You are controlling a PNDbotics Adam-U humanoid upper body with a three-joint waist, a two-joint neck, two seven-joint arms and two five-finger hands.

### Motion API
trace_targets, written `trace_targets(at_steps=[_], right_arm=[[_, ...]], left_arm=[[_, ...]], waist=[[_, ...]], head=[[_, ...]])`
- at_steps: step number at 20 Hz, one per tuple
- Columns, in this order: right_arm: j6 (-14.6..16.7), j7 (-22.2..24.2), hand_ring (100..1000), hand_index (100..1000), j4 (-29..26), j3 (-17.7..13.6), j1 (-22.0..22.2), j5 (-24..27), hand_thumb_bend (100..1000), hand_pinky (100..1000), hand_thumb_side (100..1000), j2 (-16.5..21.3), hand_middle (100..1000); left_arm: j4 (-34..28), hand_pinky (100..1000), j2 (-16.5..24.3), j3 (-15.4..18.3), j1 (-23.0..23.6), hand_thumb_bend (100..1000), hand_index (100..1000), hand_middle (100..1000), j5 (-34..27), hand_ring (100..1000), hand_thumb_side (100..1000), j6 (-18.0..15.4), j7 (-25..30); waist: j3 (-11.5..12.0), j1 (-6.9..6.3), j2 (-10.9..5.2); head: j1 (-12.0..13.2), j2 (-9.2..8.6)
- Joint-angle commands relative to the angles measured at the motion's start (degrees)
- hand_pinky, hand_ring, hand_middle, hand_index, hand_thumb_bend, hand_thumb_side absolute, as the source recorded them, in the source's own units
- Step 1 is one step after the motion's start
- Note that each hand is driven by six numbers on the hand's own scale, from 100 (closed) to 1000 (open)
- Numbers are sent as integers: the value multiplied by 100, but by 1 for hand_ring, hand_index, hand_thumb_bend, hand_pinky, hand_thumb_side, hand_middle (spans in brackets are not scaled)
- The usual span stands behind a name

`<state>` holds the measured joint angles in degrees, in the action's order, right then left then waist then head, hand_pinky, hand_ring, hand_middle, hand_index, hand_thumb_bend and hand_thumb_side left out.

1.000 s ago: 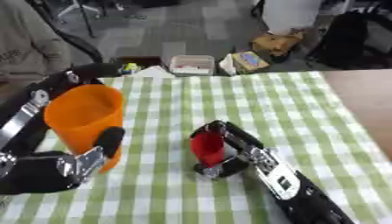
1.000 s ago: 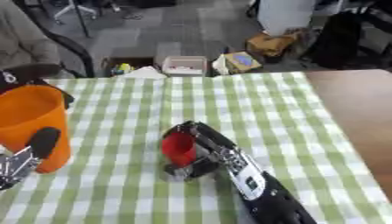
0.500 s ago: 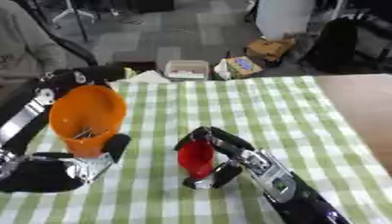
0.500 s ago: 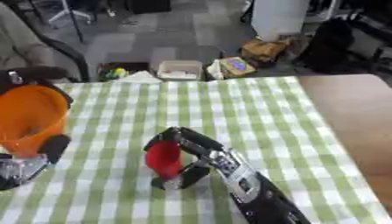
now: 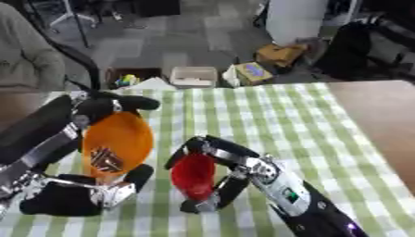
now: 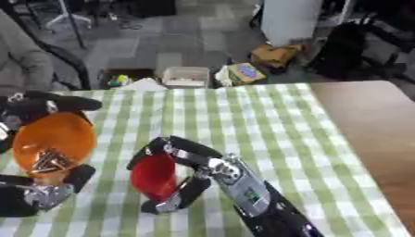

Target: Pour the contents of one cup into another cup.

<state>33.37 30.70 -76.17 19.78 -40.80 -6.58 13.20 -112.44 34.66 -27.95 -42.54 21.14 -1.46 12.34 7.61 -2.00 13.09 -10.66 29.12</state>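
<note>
Two cups sit over the green-checked tabletop [image 5: 267, 115]. The left hand [image 5: 73, 194] curls around one orange cup [image 5: 117, 143], tipped so its mouth faces the camera, with small brownish pieces [image 6: 50, 161] inside. The right hand [image 5: 219, 176] grips one red cup [image 5: 193, 175], also tilted.

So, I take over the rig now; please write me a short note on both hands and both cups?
Left robot hand: curled round the orange cup, tilted toward the red one, small brownish pieces inside.
Right robot hand: curled round the red cup, also tilted, over the green checked cloth.
Done: both cups held, side by side.
Left: nothing visibly poured yet; tip orange over red, then set both down.
</note>
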Motion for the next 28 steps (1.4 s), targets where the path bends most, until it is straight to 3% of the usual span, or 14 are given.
trace_targets(at_steps=[1, 14, 28], right_arm=[[-46, 192, 320, 746, -236, 53, -113, 217, 100, 354, 103, -31, 252], [-153, 600, 320, 746, -286, 253, -125, 460, 100, 352, 100, -293, 250], [-220, 697, 321, 747, -293, 296, -71, 532, 100, 352, 101, -429, 251]], left_arm=[[160, 188, -4, -16, -146, 100, 888, 429, 384, 653, 112, -122, 47], [1039, 187, -513, -151, -520, 100, 879, 440, 1360, 613, 100, -691, -6], [1488, 181, -930, -235, -810, 151, 876, 438, 2019, 587, 100, -972, -30]], waist=[[-5, -9, -124], [22, -3, -128], [37, -6, -131]], head=[[-6, -59], [-11, -36], [102, 76]])
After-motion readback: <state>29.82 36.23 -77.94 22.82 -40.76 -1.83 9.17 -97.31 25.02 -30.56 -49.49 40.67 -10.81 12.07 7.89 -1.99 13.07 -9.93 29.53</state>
